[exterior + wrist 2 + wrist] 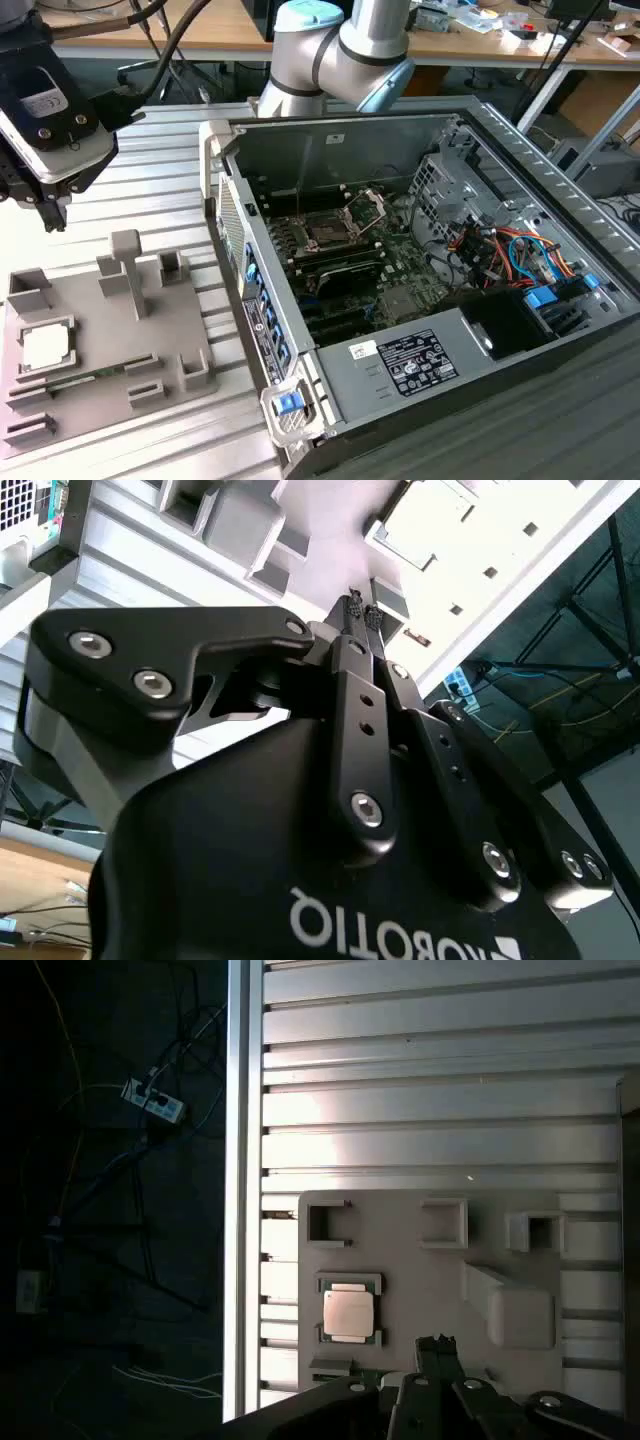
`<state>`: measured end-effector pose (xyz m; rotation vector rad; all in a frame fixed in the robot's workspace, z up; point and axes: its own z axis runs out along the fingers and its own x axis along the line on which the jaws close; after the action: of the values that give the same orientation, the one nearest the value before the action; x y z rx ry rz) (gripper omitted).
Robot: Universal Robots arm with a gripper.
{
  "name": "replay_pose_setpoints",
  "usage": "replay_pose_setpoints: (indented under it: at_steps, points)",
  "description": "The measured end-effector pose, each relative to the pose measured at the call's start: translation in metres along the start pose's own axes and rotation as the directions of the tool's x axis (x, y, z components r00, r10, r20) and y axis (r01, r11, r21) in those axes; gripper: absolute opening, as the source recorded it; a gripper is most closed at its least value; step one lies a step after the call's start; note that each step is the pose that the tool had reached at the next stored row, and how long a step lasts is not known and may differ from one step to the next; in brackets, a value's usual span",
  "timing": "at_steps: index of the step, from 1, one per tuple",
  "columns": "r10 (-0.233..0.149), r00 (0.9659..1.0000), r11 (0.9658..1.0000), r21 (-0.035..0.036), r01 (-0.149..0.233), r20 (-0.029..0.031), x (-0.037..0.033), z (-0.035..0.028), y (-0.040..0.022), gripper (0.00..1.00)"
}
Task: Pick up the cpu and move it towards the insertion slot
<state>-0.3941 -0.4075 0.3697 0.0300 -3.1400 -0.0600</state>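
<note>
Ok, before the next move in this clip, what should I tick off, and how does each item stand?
1. The cpu lies flat in its pocket on the grey fixture: ok.
2. Gripper clear of the cpu, holding nothing: ok.
3. Gripper lined up over the cpu: not ok, it is off to one side in the first wrist view.
4. Fingers opened for a grasp: not ok, they are together.
5. Insertion slot uncovered, bracket raised: ok.
6. Slot contacts clean: cannot tell.
</note>
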Motion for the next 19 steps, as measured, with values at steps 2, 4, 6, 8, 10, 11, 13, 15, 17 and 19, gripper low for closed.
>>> replay_pose_setpoints:
  at_steps: [2, 4, 6, 8, 10, 11, 13, 15, 17, 19]
  points:
    - [0.0, 1.0, 1.0, 0.0, 0.0, -0.0001, 0.0, 0.0007, 0.0, 0.11]
    - [0.0, 1.0, 1.0, 0.0, 0.0, 0.0, 0.0001, 0.0011, -0.0001, 0.11]
    - [0.0, 1.0, 1.0, 0.0, 0.0, 0.0, 0.0001, 0.0016, -0.0001, 0.11]
    - [0.0, 1.0, 1.0, 0.0, 0.0, 0.0, 0.0001, 0.002, -0.0001, 0.11]
    - [0.0, 1.0, 1.0, 0.0, 0.0, 0.0, 0.0001, 0.0024, -0.0001, 0.11]
    - [0.0, 1.0, 1.0, 0.0, 0.0, 0.0, 0.0001, 0.0026, -0.0001, 0.11]
    - [0.0, 1.0, 1.0, 0.0, 0.0, 0.0, 0.0001, 0.0029, -0.0001, 0.11]
    - [0.0, 1.0, 1.0, 0.0, 0.0, 0.0, 0.0001, 0.0033, -0.0001, 0.11]
    - [0.0, 1.0, 1.0, 0.0, 0.0, 0.0, 0.0001, 0.0037, -0.0001, 0.11]
    - [0.0, 1.0, 1.0, 0.0001, 0.0, 0.0, 0.0001, 0.0043, -0.0002, 0.11]
